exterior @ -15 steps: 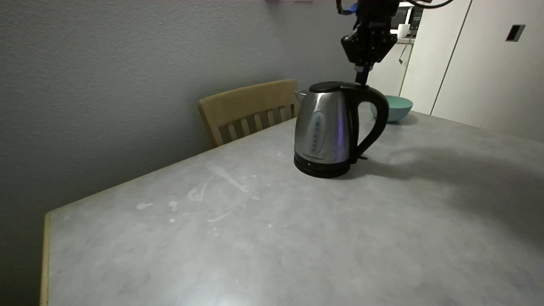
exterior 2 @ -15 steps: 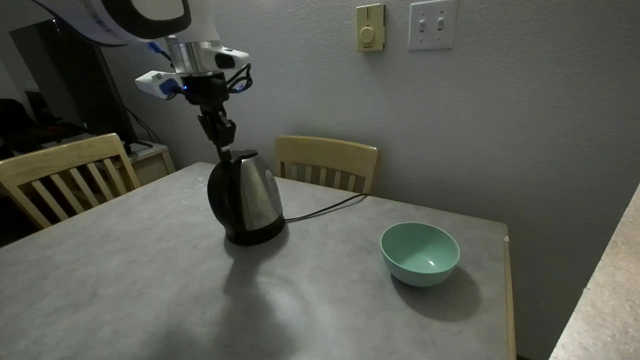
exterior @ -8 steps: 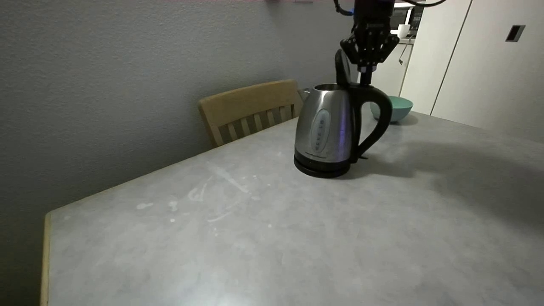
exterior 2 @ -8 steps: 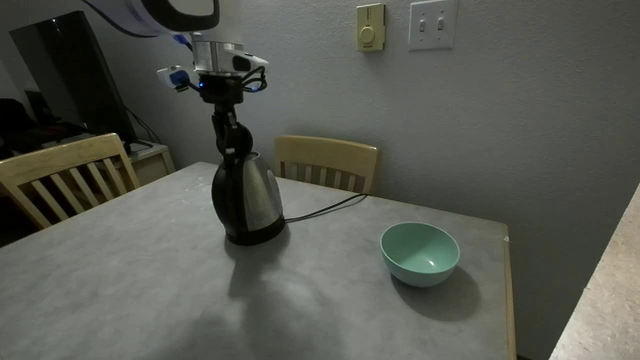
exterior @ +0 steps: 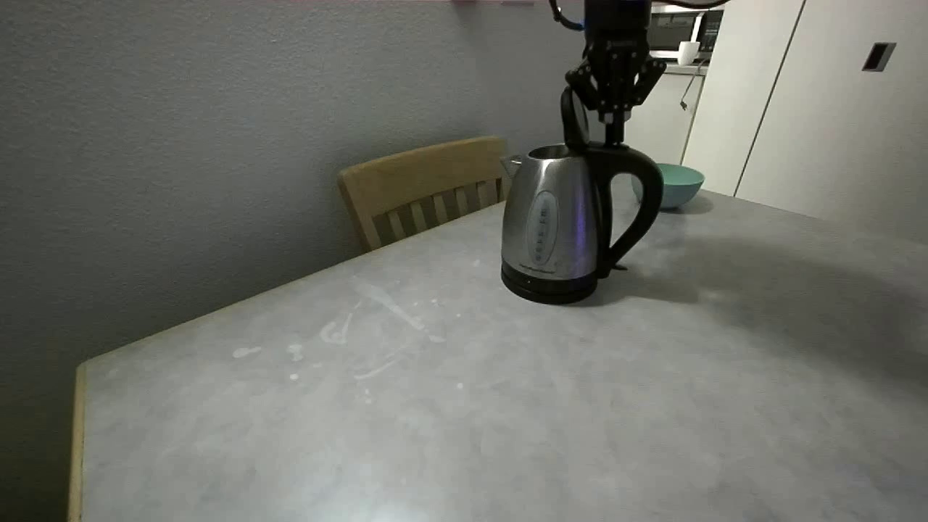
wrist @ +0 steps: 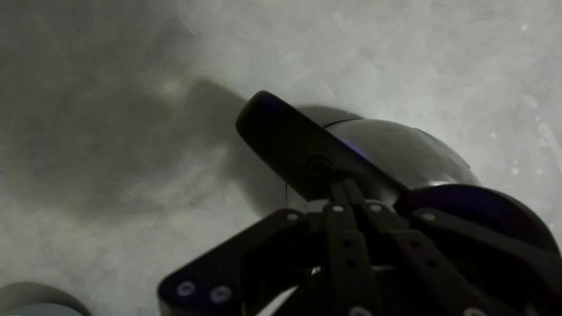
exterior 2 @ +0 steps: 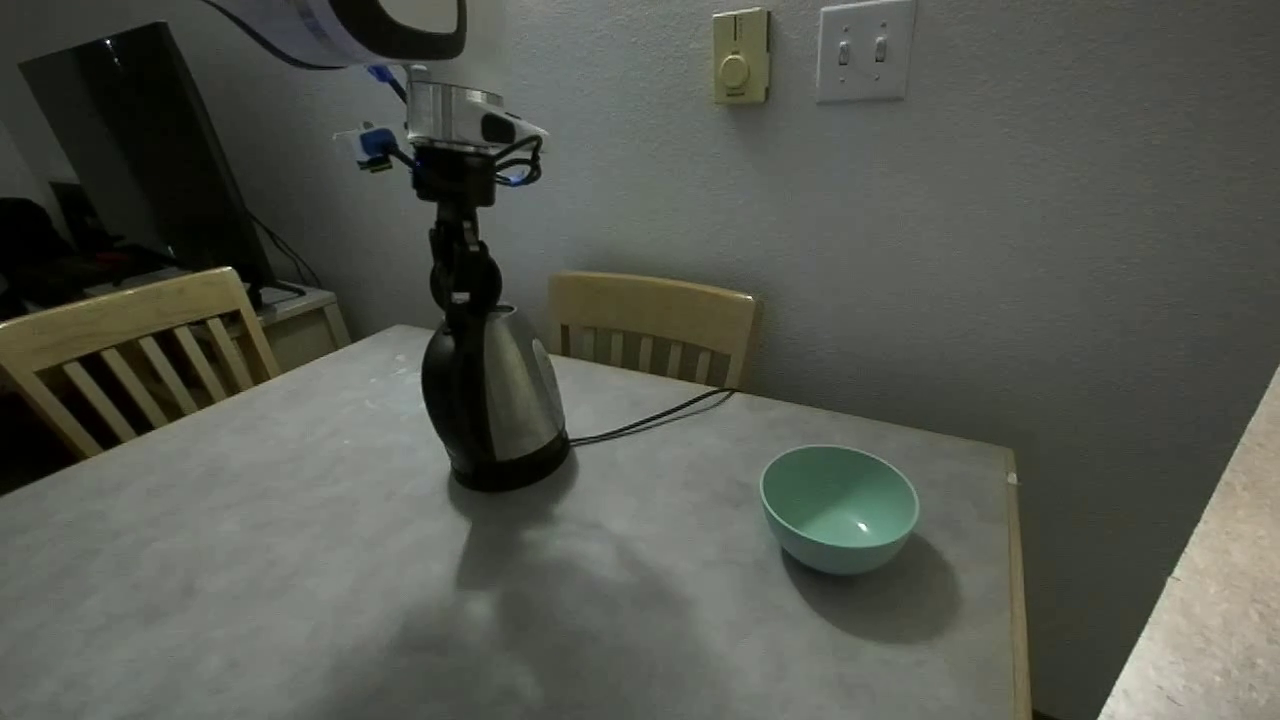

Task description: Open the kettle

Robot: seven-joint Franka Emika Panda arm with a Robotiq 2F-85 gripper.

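and the kettle [exterior: 549, 225] is open! it stands upright on the grey surface [exterior: 406, 435], black lid [exterior: 570, 119] standing nearly straight up, so the round mouth [exterior: 549, 152] shows. right beside that lid, the end effector [exterior: 615, 136], jaws together, points down onto the top of the handle [exterior: 650, 199]. in an exterior view, look, a cord [exterior 2: 650, 422] trails from the base [exterior 2: 510, 472] toward a chair [exterior 2: 655, 308], and the green bowl [exterior 2: 840, 505] sits well apart from the kettle.
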